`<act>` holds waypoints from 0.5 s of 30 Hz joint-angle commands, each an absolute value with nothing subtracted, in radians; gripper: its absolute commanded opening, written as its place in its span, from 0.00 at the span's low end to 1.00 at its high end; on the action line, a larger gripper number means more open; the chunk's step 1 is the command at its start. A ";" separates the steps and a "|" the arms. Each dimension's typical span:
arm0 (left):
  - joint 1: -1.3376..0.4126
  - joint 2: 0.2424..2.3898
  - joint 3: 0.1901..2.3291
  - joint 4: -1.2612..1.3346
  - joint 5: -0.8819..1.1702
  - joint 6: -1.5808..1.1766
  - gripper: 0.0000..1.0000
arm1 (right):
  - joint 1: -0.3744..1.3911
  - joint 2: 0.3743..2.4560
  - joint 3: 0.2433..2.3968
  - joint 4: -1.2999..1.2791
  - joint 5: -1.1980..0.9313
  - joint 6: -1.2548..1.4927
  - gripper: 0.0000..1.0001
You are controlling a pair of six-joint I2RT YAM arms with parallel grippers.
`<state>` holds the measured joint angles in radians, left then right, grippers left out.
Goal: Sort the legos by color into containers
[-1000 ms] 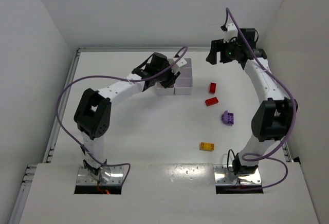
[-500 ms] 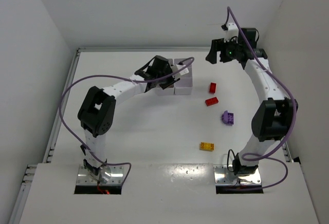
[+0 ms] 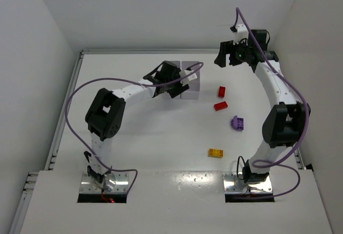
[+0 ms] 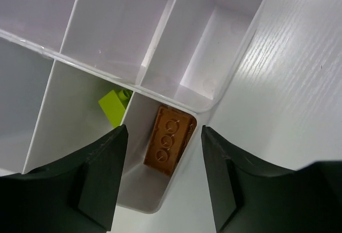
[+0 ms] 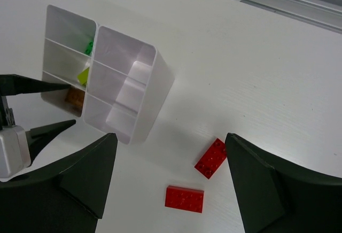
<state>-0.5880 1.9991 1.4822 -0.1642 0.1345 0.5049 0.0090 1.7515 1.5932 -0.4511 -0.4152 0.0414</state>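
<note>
The white compartment tray (image 3: pixel 194 85) stands at the table's middle back. My left gripper (image 3: pixel 178 82) hovers over its near-left corner. In the left wrist view the left gripper (image 4: pixel 164 130) is open, and an orange-brown brick (image 4: pixel 170 146) lies loose in the corner cell of the tray (image 4: pixel 243 40) below. A lime brick (image 4: pixel 115 106) sits in the cell beside it. My right gripper (image 3: pixel 222 57) hangs open high at the back right. Under the right gripper (image 5: pixel 171 137) lie two red bricks (image 5: pixel 211 158) (image 5: pixel 184 199) on the table, right of the tray (image 5: pixel 155 62).
A purple brick (image 3: pixel 237 122) and a yellow brick (image 3: pixel 216 152) lie loose on the table's right half, nearer the arm bases. A green brick (image 5: pixel 89 47) shows in a far cell of the tray. White walls enclose the table on three sides.
The left gripper's jaws have widened above the tray, and the left arm has swung a little to the right. The right arm has stayed where it was.
</note>
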 commanded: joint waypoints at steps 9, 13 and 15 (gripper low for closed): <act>-0.575 1.649 1.574 -0.121 0.143 0.062 0.54 | 0.034 1.729 1.488 -0.497 -0.359 -0.130 0.79; -0.548 1.559 1.598 -0.219 0.208 -0.078 0.45 | 0.034 1.753 1.439 -0.528 -0.258 -0.134 0.69; -0.537 1.534 1.598 -0.247 0.175 -0.078 0.53 | 0.034 1.766 1.439 -0.540 -0.247 -0.080 0.66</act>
<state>-0.5648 1.5826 1.5776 -0.1890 0.1688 0.0303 0.0292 1.7588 1.4399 -0.5274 -0.3126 -0.0956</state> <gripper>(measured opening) 0.502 0.667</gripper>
